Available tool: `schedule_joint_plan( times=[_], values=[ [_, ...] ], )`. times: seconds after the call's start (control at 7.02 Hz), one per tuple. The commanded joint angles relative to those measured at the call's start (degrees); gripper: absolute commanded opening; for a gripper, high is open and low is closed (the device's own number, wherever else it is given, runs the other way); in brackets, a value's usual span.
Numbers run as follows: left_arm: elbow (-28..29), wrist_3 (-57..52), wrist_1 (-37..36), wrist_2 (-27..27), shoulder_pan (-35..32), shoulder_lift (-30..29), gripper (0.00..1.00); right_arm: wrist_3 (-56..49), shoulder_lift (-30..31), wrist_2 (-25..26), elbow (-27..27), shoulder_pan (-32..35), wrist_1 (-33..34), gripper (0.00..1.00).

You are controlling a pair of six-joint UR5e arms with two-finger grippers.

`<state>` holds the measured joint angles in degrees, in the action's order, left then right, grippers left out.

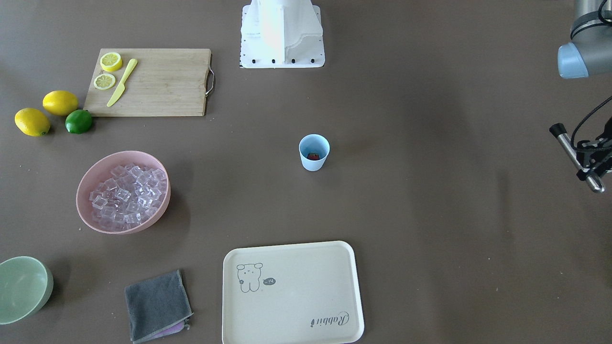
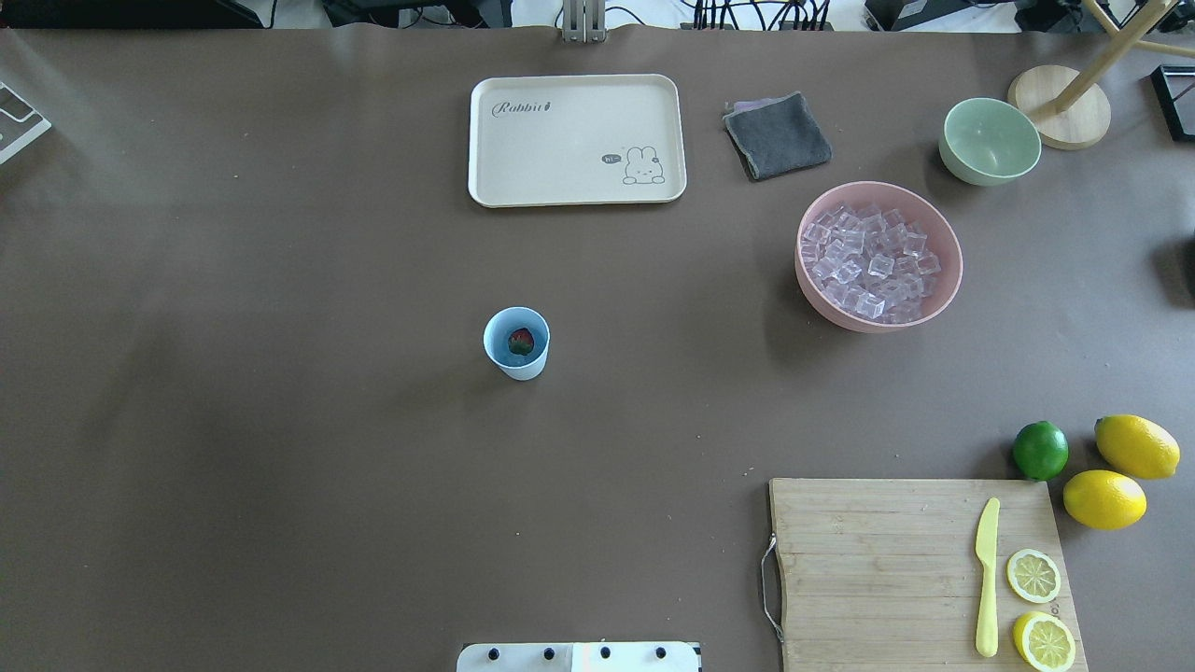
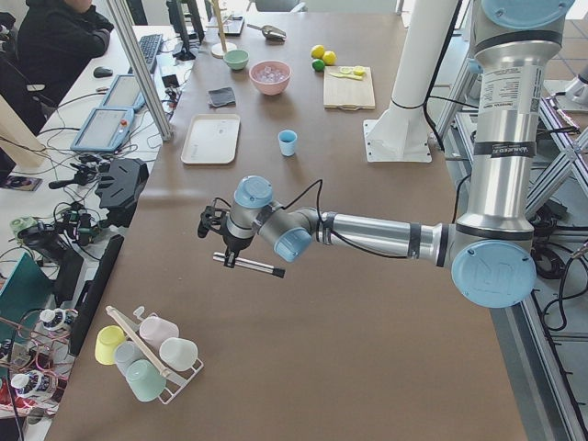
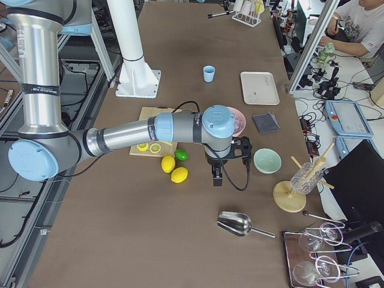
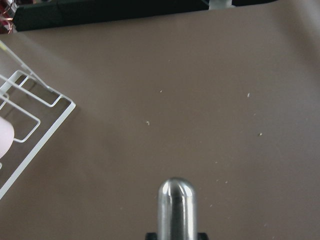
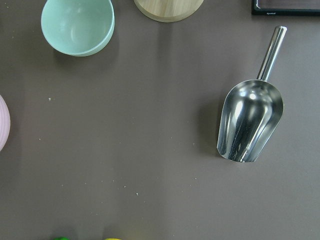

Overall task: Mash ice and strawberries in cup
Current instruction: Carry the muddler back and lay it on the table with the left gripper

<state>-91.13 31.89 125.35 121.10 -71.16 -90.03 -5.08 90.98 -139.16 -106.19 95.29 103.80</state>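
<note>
The light-blue cup (image 2: 516, 343) stands upright mid-table with one red strawberry (image 2: 520, 342) at its bottom; I also see the cup (image 1: 314, 153) in the front view. The ice (image 2: 873, 261) fills a pink bowl (image 2: 945, 280) to its right. Far off to the cup's left, my left gripper (image 1: 589, 162) is shut on a metal rod (image 1: 571, 153) with a rounded tip (image 5: 176, 207), held well above bare table. My right gripper (image 4: 217, 175) hangs beyond the lemons near the table's right end, shown only in the right side view, and is open.
A steel scoop (image 6: 250, 120) lies under the right wrist, near a pale green bowl (image 2: 990, 140). A cutting board (image 2: 915, 569) with knife and lemon slices, two lemons, a lime (image 2: 1040, 450), a cream tray (image 2: 577, 140) and a grey cloth (image 2: 777, 135) surround the cup. A wire cup rack (image 3: 147, 354) is close to the left gripper.
</note>
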Motion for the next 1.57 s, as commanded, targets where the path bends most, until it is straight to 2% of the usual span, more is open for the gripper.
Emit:
schedule_joint_plan(
  times=[0.0, 0.14, 0.43, 0.57, 0.85, 1.0, 1.28, 1.42],
  values=[
    [5.23, 0.01, 0.51, 0.54, 3.39, -1.18, 0.00, -0.54, 0.69, 0.47, -0.42, 0.08, -0.26, 0.99],
    [10.13, 0.28, 0.60, 0.36, 3.66, -5.81, 0.00, -0.37, -0.01, 0.56, -0.51, 0.08, -0.26, 0.99],
    [11.50, 0.10, 0.43, 0.45, 4.54, -6.74, 0.00, 0.16, -2.38, 1.69, 0.45, 0.08, -0.18, 0.99],
    [11.33, 0.01, 0.69, -0.25, 6.98, -6.65, 0.00, 0.16, -2.13, 1.88, -0.15, 1.12, -0.18, 0.99],
    [11.76, 0.70, 0.77, -0.16, 7.79, -6.74, 0.49, -0.19, -1.86, 4.23, 0.01, 1.92, -0.17, 0.99],
    [11.33, 0.28, 0.78, 0.09, 7.71, -7.00, 0.98, 0.16, -1.86, 4.08, -0.33, 1.92, -0.09, 0.99],
    [10.97, 0.80, -0.54, 1.41, 2.91, -10.85, 0.98, -0.45, -1.60, 6.34, -0.07, 1.92, -0.09, 0.99],
    [10.97, 0.37, -4.98, 6.11, -2.78, -13.56, 0.98, -0.19, -1.77, 6.27, 0.10, 1.92, 0.00, 0.99]
  ],
)
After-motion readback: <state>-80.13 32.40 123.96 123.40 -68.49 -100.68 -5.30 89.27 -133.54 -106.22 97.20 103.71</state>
